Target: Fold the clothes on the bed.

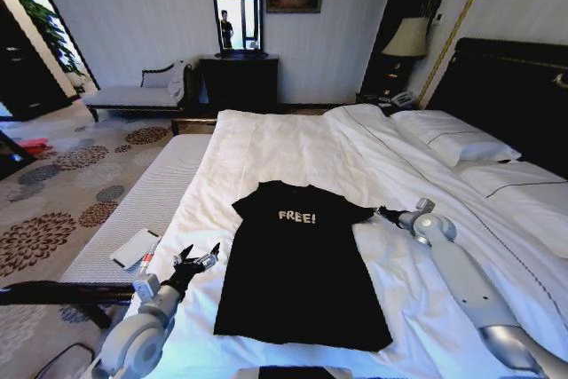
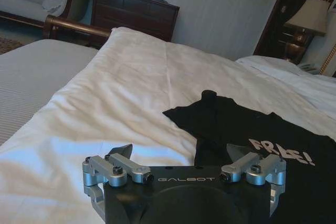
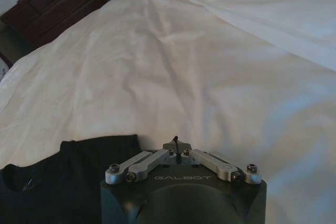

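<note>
Carpet: a floral-patterned floor was seen at the far left, beside the bed.
Card: a flat white-and-dark card was laid on the grey striped mattress edge, near the left gripper and apart from the T-shirt.
Left gripper: it was held low over the white duvet just off the T-shirt's left side; its fingers were spread wide apart with nothing between them, as seen in the left wrist view.
Black T-shirt: it was spread flat, front up, on the duvet in the near middle of the bed, collar toward the far end, sleeves out to both sides, white "FREE!" lettering across the chest; the same shirt was seen in the left wrist view and its sleeve in the right wrist view.
Bed: it was covered by a white, lightly creased duvet; only the T-shirt and the two grippers were borne on that cover.
Right gripper: it was placed at the tip of the T-shirt's right sleeve, down at the duvet; the fingers were drawn together to a point, and the sleeve tip was pinched between them.
Pillows: white pillows with thin dark piping were set at the right, against the dark headboard.
</note>
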